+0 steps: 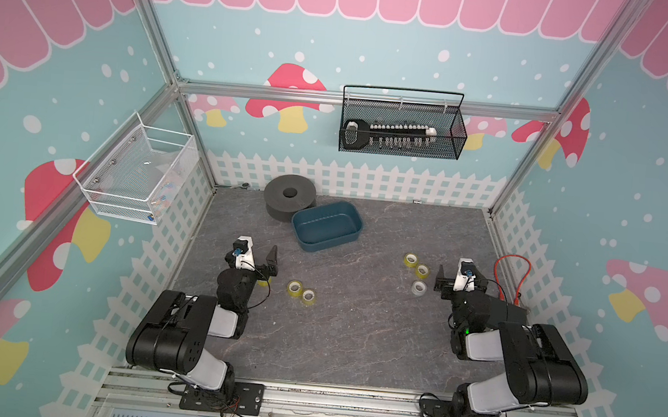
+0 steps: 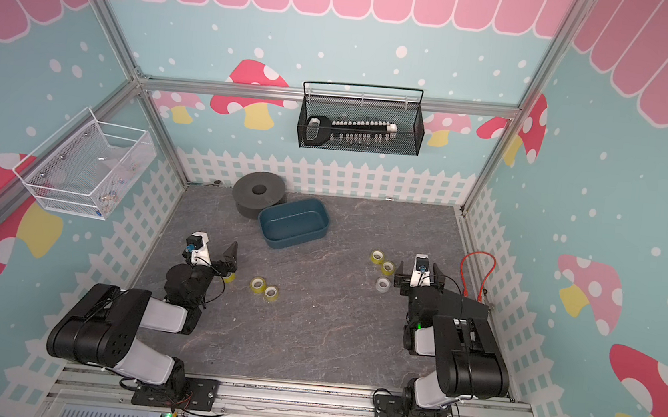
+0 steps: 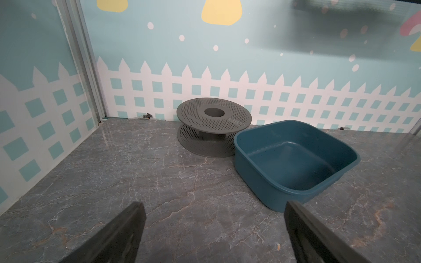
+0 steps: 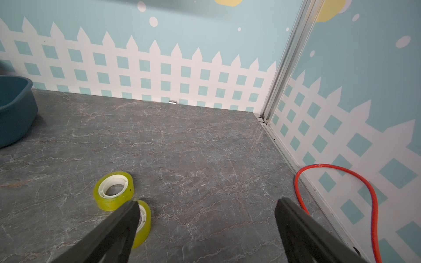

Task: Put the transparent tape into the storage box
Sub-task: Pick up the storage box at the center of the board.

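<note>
Left gripper [image 3: 214, 225]: jaws spread wide, holding nothing; poised over bare tabletop, aimed toward storage box.
Right gripper [image 4: 206, 224]: jaws spread wide, holding nothing; one finger [image 4: 118, 225] overlapping a yellowish tape roll in the wrist view.
Tape under left gripper [image 1: 263, 281]: yellowish roll, mostly hidden beneath the wrist in both top views.
Tape pair near left gripper [image 1: 301, 291]: two yellowish rolls, touching, lying flat just beside the left arm toward table centre.
Tape group near right gripper [image 1: 416, 266]: two yellowish rolls close together, flat on tabletop; the nearer one partly hidden by the finger in the right wrist view.
Clear tape roll [image 1: 419, 287]: greyish-white, flat, just beside the right gripper, near the yellowish two.
Storage box [image 1: 353, 230]: dark teal tub, upright, nothing inside; toward the rear of the tabletop, nearer the left arm, well apart from all rolls.
Grey spool [image 3: 214, 113]: perforated flanges, standing on one flange, just behind storage box, near the rear wall.
Orange cable [image 4: 369, 189]: looped along the right side wall.
Black mesh basket [image 1: 403, 124]: hung on rear rail, holding a dark-and-white tool.
White mesh basket [image 1: 139, 176]: hung on left side rail.
</note>
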`<control>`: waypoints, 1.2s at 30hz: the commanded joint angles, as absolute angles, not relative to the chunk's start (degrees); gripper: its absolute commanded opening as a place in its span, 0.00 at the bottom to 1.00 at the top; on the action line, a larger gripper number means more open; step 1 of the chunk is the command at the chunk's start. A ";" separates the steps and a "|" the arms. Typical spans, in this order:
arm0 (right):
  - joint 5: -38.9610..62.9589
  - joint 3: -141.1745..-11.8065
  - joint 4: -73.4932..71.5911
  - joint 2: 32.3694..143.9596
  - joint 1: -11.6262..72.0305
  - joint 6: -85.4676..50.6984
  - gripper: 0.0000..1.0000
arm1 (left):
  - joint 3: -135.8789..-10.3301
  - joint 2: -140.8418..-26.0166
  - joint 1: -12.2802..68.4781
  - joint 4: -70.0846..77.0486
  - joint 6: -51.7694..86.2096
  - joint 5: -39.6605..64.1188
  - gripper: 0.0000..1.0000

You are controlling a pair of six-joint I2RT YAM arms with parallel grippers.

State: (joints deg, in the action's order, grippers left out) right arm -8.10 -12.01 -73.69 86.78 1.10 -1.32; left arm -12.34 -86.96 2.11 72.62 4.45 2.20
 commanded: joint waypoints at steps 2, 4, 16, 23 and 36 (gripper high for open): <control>-12.73 -17.53 -57.91 78.96 0.88 -3.54 0.99 | -15.70 -80.74 3.14 63.50 3.61 -1.36 0.99; -11.29 -20.63 -49.29 75.60 0.88 -4.65 0.99 | -19.69 -76.89 3.16 53.07 4.85 -2.24 0.99; 8.73 -45.76 -6.94 73.22 1.49 -24.35 0.99 | -40.29 -70.30 3.69 19.81 20.04 2.79 0.99; 11.97 -61.85 5.15 86.05 8.24 -20.75 0.99 | -55.96 -86.11 5.32 8.18 37.55 12.75 0.99; 3.32 -69.96 7.68 93.74 18.24 -17.32 0.99 | -72.12 -104.58 8.96 -2.87 45.39 5.35 0.89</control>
